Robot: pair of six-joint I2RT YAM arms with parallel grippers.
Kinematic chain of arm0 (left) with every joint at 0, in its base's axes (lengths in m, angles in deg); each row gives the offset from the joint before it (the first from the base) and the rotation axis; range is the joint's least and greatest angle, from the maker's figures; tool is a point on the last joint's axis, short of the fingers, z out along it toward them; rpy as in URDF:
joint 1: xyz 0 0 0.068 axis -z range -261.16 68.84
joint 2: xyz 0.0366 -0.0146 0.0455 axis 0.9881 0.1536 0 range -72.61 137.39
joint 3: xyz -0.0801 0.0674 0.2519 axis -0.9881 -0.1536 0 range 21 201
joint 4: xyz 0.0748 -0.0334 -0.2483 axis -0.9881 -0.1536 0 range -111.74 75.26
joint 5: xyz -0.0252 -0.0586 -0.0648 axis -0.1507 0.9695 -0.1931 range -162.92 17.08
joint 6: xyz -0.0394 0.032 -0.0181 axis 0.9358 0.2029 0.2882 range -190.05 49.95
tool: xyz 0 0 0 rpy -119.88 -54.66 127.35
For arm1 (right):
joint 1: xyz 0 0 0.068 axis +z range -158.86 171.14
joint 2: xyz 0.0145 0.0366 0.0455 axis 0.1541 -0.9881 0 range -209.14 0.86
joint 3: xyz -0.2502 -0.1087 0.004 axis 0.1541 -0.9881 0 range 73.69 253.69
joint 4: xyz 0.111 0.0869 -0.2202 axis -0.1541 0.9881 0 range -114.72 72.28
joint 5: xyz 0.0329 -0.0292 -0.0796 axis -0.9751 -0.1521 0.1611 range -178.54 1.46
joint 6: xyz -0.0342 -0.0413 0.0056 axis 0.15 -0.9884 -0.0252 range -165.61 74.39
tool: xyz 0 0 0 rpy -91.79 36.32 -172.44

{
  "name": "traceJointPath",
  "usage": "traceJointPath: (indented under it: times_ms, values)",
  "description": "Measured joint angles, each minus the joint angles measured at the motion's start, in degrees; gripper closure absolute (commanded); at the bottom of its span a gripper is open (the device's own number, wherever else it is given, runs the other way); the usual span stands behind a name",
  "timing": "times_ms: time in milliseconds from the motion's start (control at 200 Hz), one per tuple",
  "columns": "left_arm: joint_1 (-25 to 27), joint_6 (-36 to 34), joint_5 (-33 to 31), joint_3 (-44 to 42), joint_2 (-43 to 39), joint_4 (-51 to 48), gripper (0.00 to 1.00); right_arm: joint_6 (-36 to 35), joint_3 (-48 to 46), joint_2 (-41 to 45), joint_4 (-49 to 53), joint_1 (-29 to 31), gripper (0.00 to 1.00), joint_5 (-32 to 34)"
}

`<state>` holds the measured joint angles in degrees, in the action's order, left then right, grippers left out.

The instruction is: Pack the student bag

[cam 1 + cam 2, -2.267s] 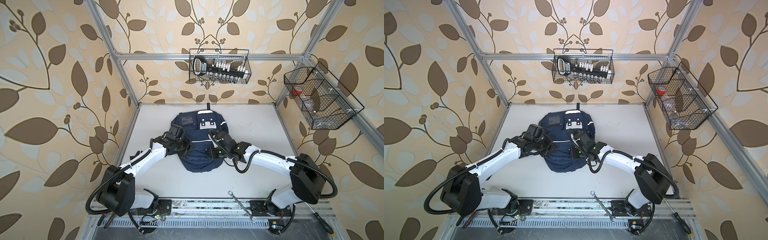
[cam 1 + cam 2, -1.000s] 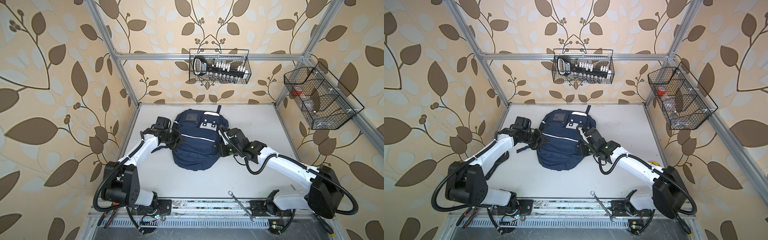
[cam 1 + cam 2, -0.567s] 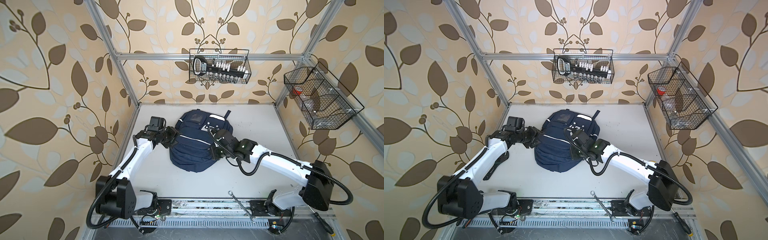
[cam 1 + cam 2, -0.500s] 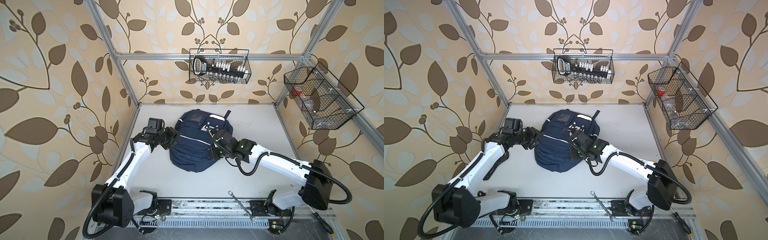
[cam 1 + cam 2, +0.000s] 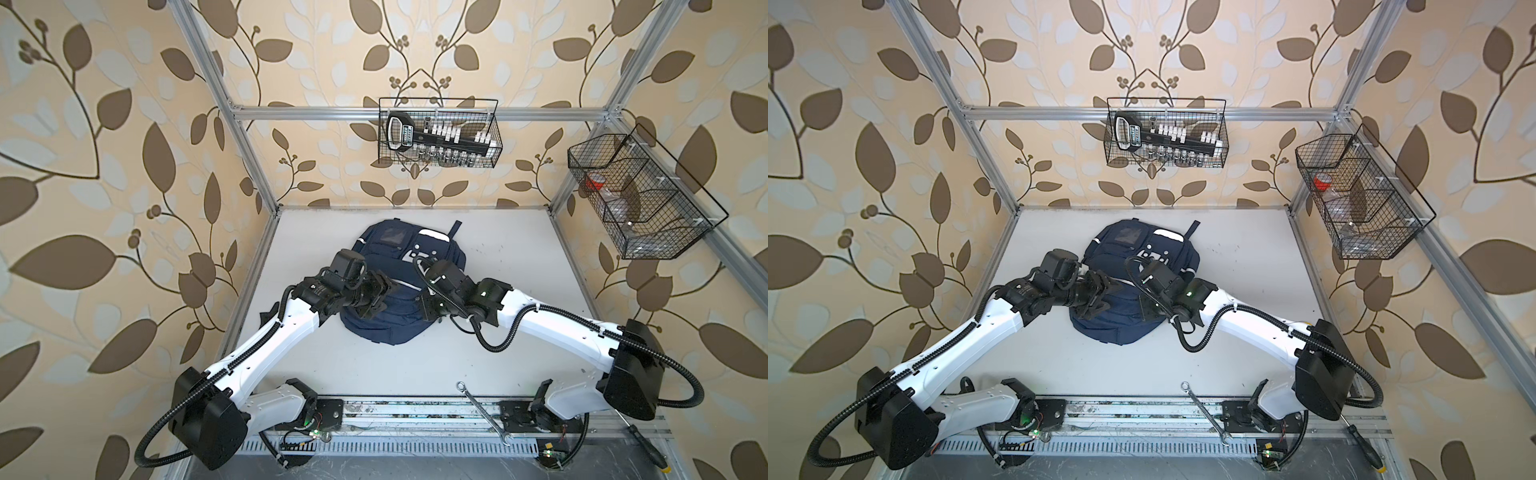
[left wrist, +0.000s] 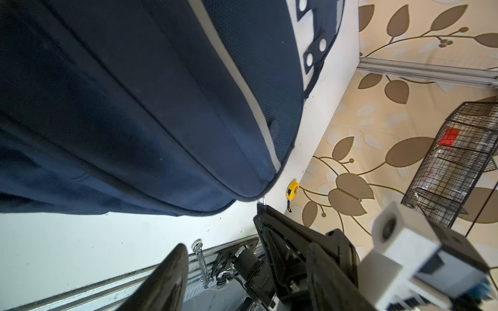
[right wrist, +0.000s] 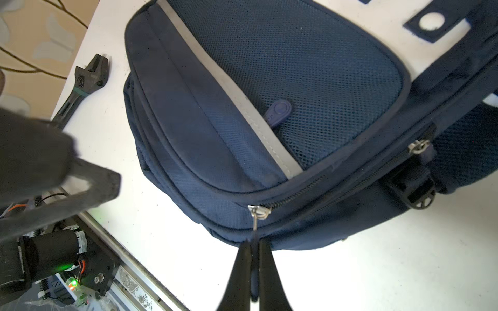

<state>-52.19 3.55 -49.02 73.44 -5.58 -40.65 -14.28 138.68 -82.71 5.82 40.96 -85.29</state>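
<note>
The student bag point(image 5: 384, 334) point(image 5: 1121, 328), a navy backpack with pale stripes, lies flat on the white table in both top views. My left gripper point(image 5: 382, 293) point(image 5: 1106, 297) hangs open just over the bag's left half, with nothing between its fingers point(image 6: 172, 269). The bag point(image 6: 134, 107) fills the upper left of the left wrist view. My right gripper point(image 5: 424, 309) point(image 5: 1144, 309) point(image 7: 254, 242) is at the bag's right edge, shut on the fabric tab of the front pocket's zipper pull point(image 7: 254, 218) point(image 6: 262, 202). That zip is closed along the pocket seam.
A black adjustable wrench point(image 7: 86, 80) lies on the table left of the bag. A steel spanner point(image 5: 482, 411) rests on the front rail, a screwdriver point(image 5: 644, 449) at the front right, a yellow tape measure point(image 6: 292, 189) by the right wall. Wire baskets point(image 5: 438, 133) point(image 5: 640, 195) hang on the walls.
My left gripper has opened, let go of the bag's left side and swung in over the bag. The right gripper has shut on the zipper pull.
</note>
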Motion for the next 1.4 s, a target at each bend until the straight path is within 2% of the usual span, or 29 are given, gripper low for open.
traceJointPath:
  times_ms: [190,415,555,655,840,1000,1235,1400]
  values:
    - [0.7,4.2,-0.4,-0.8,4.6,4.2,0.34,0.2,0.0,0.3,0.0,0.2,1.0,0.0]
    - [0.7,7.7,-0.1,-0.8,9.4,9.7,0.46,0.2,0.0,0.4,0.0,0.7,1.0,1.1]
    - [0.7,8.7,0.3,-0.8,11.7,10.2,0.61,0.2,0.0,0.4,0.2,0.8,1.0,1.7]
    - [0.7,8.9,0.7,-0.8,12.2,9.7,0.79,0.2,0.0,0.4,0.6,0.8,1.0,2.3]
    - [0.7,8.5,0.5,0.6,12.2,8.4,1.0,-0.7,0.0,0.7,1.9,0.5,1.0,4.1]
    - [0.7,7.5,0.3,1.9,12.2,7.7,1.0,-2.3,-0.4,2.7,1.1,-2.7,1.0,2.5]
    - [0.7,6.8,0.5,2.3,12.3,8.3,1.0,-4.5,-5.8,5.4,-4.3,-10.8,1.0,-4.3]
    - [0.7,5.8,0.5,2.3,12.3,8.1,1.0,-5.5,-8.1,5.4,-7.6,-13.5,1.0,-7.5]
